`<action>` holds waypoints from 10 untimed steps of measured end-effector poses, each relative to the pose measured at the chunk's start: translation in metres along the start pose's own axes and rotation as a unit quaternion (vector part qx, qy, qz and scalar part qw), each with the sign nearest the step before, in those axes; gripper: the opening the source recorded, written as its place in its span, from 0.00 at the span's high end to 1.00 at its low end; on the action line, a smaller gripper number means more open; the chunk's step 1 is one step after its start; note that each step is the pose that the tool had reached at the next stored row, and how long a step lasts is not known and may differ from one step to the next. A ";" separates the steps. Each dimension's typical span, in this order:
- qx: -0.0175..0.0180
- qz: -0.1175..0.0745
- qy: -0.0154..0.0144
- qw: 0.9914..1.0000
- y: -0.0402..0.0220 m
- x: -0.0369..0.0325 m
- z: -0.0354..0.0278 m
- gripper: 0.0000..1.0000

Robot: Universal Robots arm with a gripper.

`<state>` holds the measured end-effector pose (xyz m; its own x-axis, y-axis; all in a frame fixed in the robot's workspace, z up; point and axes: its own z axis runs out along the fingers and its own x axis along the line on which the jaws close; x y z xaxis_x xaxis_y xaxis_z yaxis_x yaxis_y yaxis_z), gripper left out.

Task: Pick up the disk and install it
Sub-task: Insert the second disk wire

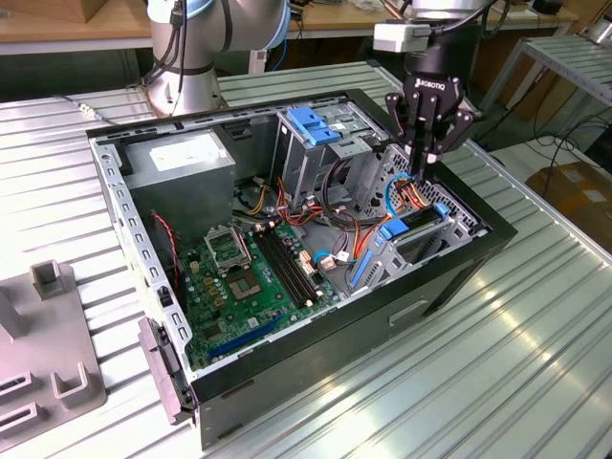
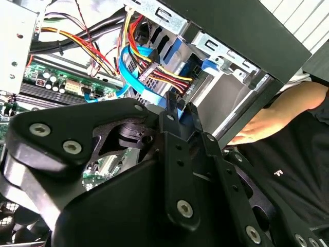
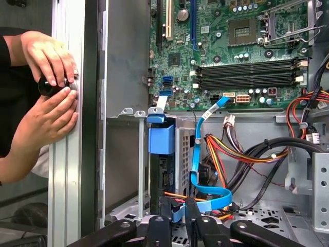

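Disk (image 3: 163,154): seated upright in the drive bay of the open computer case (image 1: 497,225), blue carrier showing in the first wrist view; a blue data cable (image 3: 198,164) runs beside it.
Hand (image 1: 422,153): just above the bay, fingers drawn close, holding nothing I can see.
Motherboard (image 1: 253,277): flat on the case floor.
Table (image 1: 535,354): ribbed metal slats, shiny; the case lies on it.
Person: two hands (image 3: 49,87) on a dark knob at the table's rail.
Room: wooden benches behind.
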<state>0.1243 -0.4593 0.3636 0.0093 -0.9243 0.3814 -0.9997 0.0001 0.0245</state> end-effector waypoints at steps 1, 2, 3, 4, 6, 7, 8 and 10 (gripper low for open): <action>0.000 0.000 0.000 1.000 0.0000 -0.0001 0.0002 0.76; 0.000 0.000 0.001 1.000 0.0000 -0.0002 0.0004 0.76; 0.000 0.000 0.001 1.000 0.0000 -0.0002 0.0004 0.83; 0.000 0.000 0.001 1.000 0.0000 -0.0002 0.0005 0.83; 0.000 0.000 0.001 1.000 0.0000 -0.0003 0.0007 0.84; 0.000 0.000 0.001 1.000 0.0000 0.0000 0.0010 0.84; 0.000 0.000 0.001 1.000 0.0000 0.0017 0.0018 0.84; 0.001 0.000 0.001 1.000 0.0000 0.0043 0.0032 0.84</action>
<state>0.1243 -0.4645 0.3623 0.0086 -0.9238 0.3828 -0.9997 0.0001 0.0228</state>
